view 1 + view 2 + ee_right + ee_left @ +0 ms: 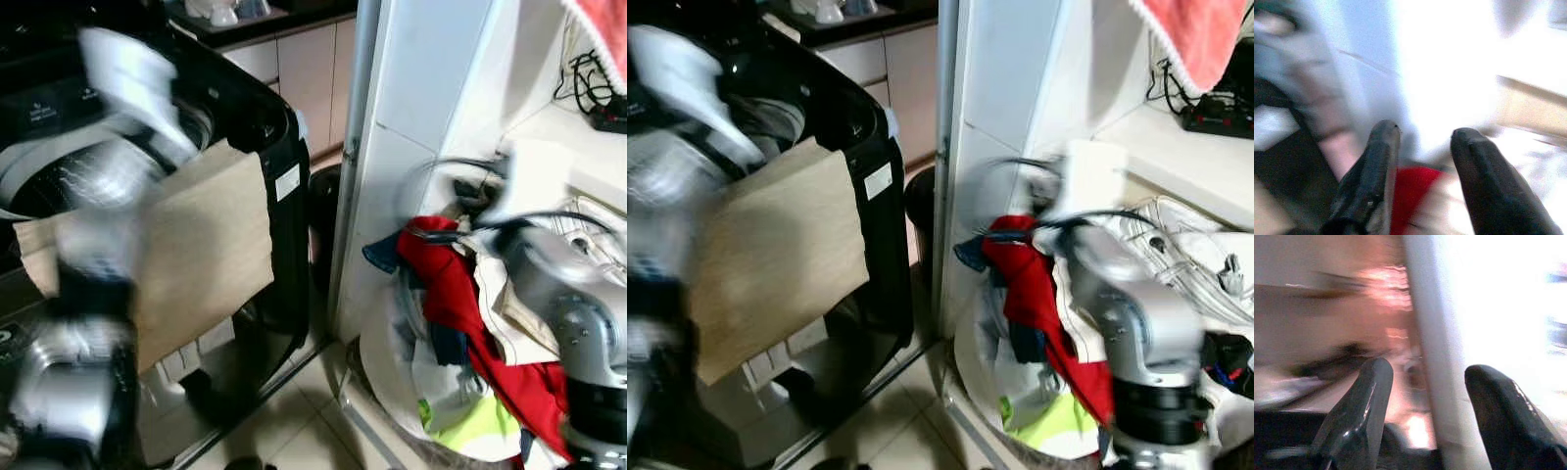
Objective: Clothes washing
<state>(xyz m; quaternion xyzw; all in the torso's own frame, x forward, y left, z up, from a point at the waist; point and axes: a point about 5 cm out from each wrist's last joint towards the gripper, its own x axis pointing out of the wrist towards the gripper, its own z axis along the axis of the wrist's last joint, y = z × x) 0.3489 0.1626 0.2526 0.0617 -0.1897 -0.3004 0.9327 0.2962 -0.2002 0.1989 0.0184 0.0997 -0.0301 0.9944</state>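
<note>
Laundry pile (460, 333) w/ red garment (446, 284) heaped in basket at right, handy to top-load washer (147, 196) at left; right gripper (1422, 147) hovers above red garment, left gripper (1425, 387) raised by washer, both parted, holding nothing.

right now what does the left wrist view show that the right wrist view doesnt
Left wrist view: the left gripper, fingers apart, against a blurred white vertical edge and pinkish-brown surfaces. Right wrist view: the right gripper, fingers apart, over a red garment with bright white wall behind. Both are motion-blurred, with two black fingers spread and nothing gripped.
</note>
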